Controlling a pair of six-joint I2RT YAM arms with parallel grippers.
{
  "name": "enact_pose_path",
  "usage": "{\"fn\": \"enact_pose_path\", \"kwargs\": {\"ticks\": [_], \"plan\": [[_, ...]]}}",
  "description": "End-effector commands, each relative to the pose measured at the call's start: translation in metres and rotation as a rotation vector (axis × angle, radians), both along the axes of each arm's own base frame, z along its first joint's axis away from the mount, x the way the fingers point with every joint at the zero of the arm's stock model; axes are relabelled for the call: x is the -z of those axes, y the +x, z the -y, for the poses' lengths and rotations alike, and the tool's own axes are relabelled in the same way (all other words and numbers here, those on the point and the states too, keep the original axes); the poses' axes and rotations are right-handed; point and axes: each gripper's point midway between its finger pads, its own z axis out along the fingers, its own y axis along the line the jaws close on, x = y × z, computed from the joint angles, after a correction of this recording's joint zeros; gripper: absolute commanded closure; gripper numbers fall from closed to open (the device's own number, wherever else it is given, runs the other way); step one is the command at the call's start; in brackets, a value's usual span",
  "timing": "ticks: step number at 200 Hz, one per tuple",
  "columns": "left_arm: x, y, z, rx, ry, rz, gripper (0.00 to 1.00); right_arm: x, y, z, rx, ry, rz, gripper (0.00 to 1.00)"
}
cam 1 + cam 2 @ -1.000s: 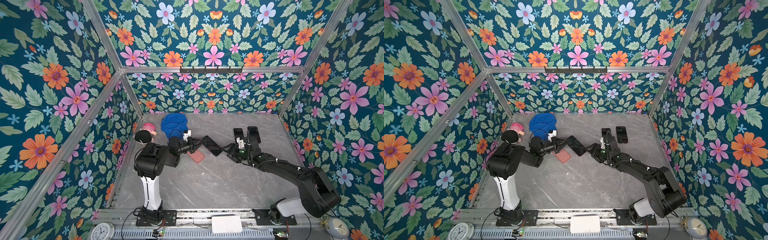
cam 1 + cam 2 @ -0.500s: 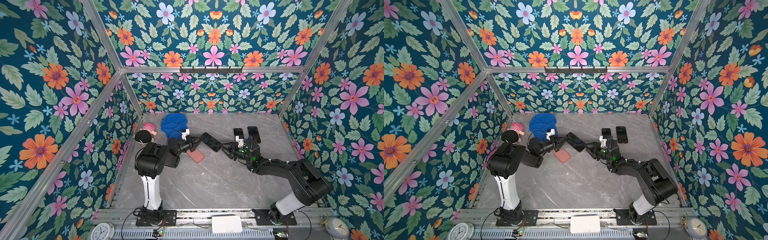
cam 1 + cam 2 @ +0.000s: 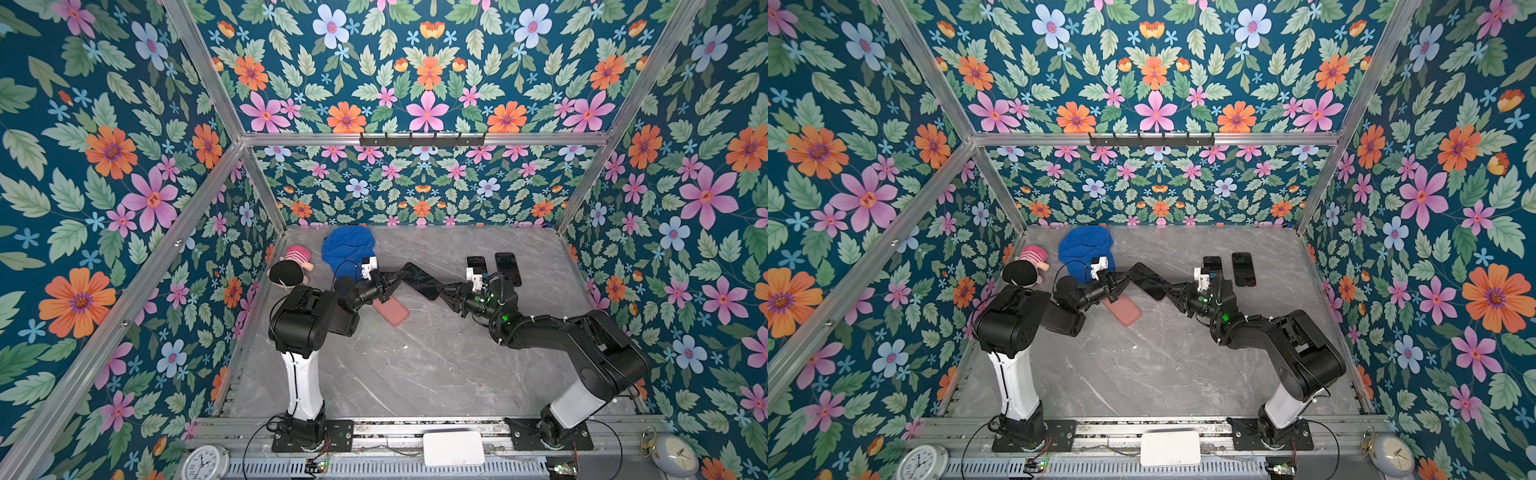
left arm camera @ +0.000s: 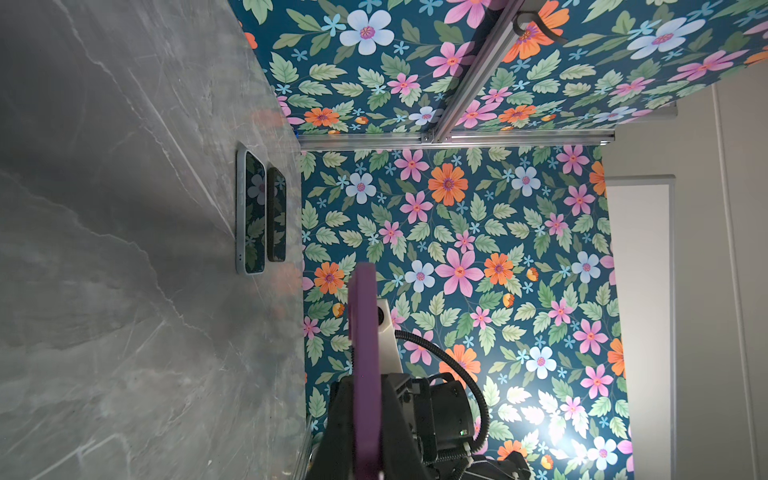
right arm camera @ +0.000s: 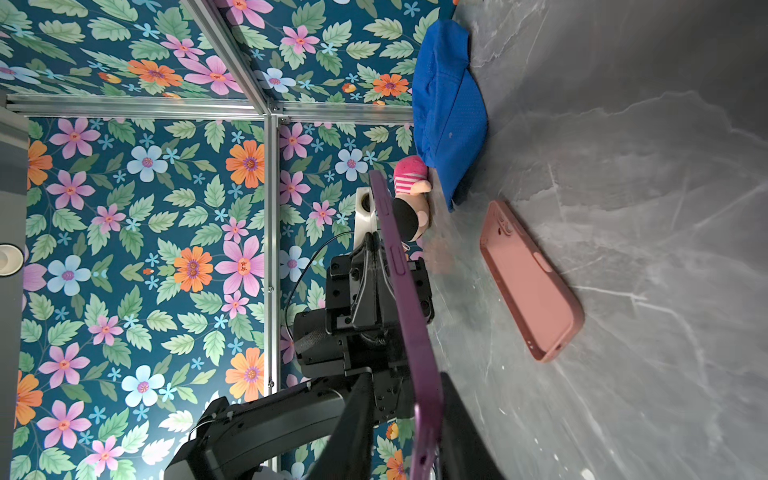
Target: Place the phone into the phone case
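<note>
Now, right gripper: moved in and narrowed this past second, astride one end of the purple phone; clamped or not, cannot tell.
Left gripper: pinched shut on the other end, phone aloft.
Another phone: bare, flat on table beyond, beside blue-cased phone.
Meaning: two-handed hold forming; phone insertion probably still ahead.

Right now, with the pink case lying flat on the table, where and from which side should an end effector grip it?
Probably across the pink case near its middle, pinching both long edges, coming from above. It lies flat and diagonal on the table, so the jaws must turn to match.
</note>
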Motion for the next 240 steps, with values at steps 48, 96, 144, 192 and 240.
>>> {"fn": "enact_pose_path", "kwargs": {"ticks": [48, 96, 144, 192, 240], "plan": [[-0.016, -0.002, -0.002, -0.011, -0.025, 0.067, 0.95, -0.008, 0.002, -0.007, -0.022, 0.089, 0.021, 0.81], [-0.014, -0.004, -0.003, -0.011, -0.02, 0.066, 0.89, -0.011, 0.001, -0.007, -0.022, 0.085, 0.029, 0.91], [-0.006, -0.008, -0.005, -0.016, 0.022, 0.062, 0.63, -0.008, 0.001, -0.004, -0.016, 0.075, 0.017, 0.97], [0.037, -0.012, -0.033, -0.052, 0.17, 0.003, 0.44, -0.005, 0.003, 0.0, -0.017, 0.049, 0.007, 0.99], [0.076, -0.005, -0.06, -0.057, 0.447, -0.056, 0.39, -0.001, 0.006, 0.002, -0.036, 0.024, -0.003, 1.0]]}}
